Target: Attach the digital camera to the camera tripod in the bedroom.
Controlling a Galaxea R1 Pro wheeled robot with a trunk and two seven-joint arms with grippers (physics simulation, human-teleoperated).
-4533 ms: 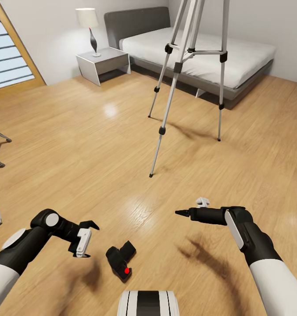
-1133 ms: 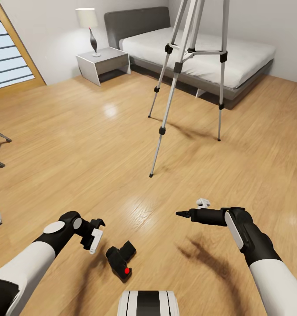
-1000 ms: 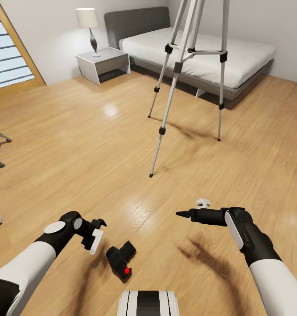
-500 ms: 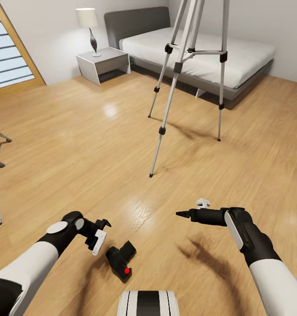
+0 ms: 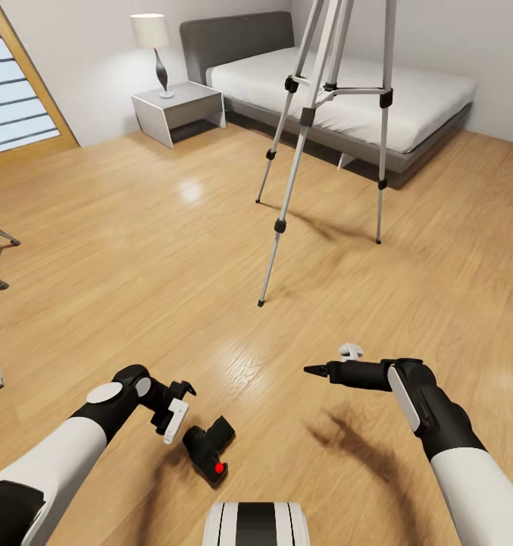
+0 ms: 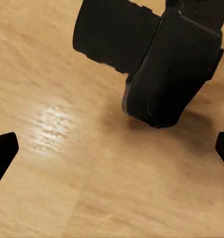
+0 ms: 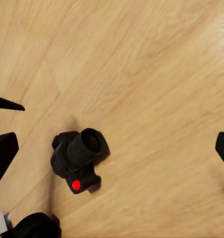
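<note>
One camera point(image 5: 208, 449) lies on the floor point(image 5: 135, 250). There is one tripod point(image 5: 328, 98) with three legs, one bed point(image 5: 339, 91), one nightstand point(image 5: 179, 110), one lamp point(image 5: 156, 53) and two grippers: left point(image 5: 182, 402), right point(image 5: 317, 369).

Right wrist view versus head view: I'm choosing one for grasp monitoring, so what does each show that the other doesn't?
Right wrist alone: the digital camera's lens barrel seen end-on. Head alone: the camera tripod, the bed, the lamp on the nightstand, and the right end effector from outside, away from the camera. Both: the camera with its red button on the wood floor, and the left end effector near it.
</note>
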